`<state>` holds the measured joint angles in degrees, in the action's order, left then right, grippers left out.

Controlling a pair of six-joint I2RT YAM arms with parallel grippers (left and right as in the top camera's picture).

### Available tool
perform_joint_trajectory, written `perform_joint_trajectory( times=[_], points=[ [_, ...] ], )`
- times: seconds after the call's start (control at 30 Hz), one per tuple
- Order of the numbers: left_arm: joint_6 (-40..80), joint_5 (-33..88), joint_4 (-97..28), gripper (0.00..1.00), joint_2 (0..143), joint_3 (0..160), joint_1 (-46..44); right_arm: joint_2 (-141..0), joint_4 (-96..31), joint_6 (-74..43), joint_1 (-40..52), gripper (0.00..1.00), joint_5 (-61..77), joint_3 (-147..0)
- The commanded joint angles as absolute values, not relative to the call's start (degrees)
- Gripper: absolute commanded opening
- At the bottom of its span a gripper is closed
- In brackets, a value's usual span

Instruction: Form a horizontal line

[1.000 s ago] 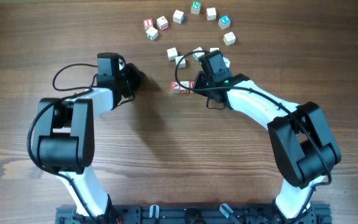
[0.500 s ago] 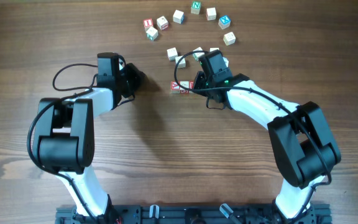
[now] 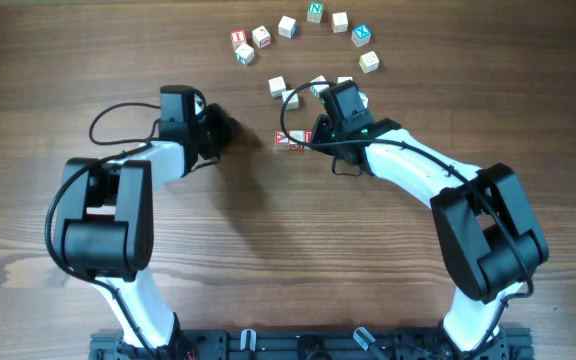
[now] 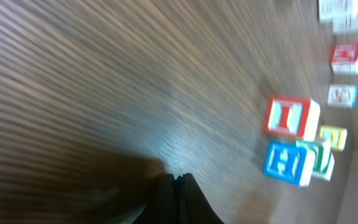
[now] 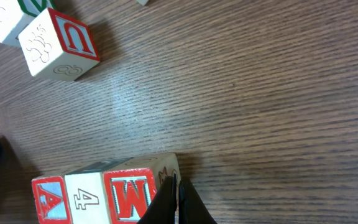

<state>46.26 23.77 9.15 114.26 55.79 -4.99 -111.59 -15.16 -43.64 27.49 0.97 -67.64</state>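
Three pale wooden cubes stand side by side in a row (image 3: 295, 139) at the table's middle. In the right wrist view they read as a red "A" cube (image 5: 47, 200), a plain-faced "4" cube (image 5: 86, 198) and a red "M" cube (image 5: 129, 196), all touching. My right gripper (image 5: 174, 186) is shut with nothing in it, and its tips rest against the M cube's right end. In the overhead view the right gripper (image 3: 315, 134) sits at the row's right end. My left gripper (image 3: 225, 130), shut and empty, hovers left of the row, apart from it. In its own view the left gripper (image 4: 178, 182) shows closed tips over bare wood, with several cubes to the right.
Several loose cubes form an arc at the back (image 3: 315, 12), and more lie just behind the row (image 3: 277, 87). A red "U" cube (image 5: 64, 43) lies behind the row. A red "I" cube (image 4: 291, 117) and a blue cube (image 4: 288, 163) lie ahead of the left gripper.
The left gripper has slid slightly to the right, toward the row. The right gripper and the three cubes have not moved.
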Motion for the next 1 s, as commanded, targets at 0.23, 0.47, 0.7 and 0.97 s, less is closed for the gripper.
perform_joint_trajectory(
  times=[0.23, 0.47, 0.7, 0.97],
  points=[
    [41.1, 32.8, 9.8, 0.04, 113.9, 55.1, -7.4, -113.0, -15.7, -43.5, 27.7, 0.05, -1.2, -67.4],
    [41.1, 33.1, 8.5, 0.04, 113.9, 55.1, -7.8, -113.0, -15.7, -43.5, 27.7, 0.04, -1.2, -67.4],
    [41.1, 35.4, 7.7, 0.04, 113.9, 55.1, -8.4, -113.0, -15.7, -43.5, 27.7, 0.04, -1.2, -67.4],
    [41.1, 35.5, 8.5, 0.04, 113.9, 55.1, -10.5, -113.0, -15.7, -43.5, 27.7, 0.04, -1.2, -67.4]
  ],
)
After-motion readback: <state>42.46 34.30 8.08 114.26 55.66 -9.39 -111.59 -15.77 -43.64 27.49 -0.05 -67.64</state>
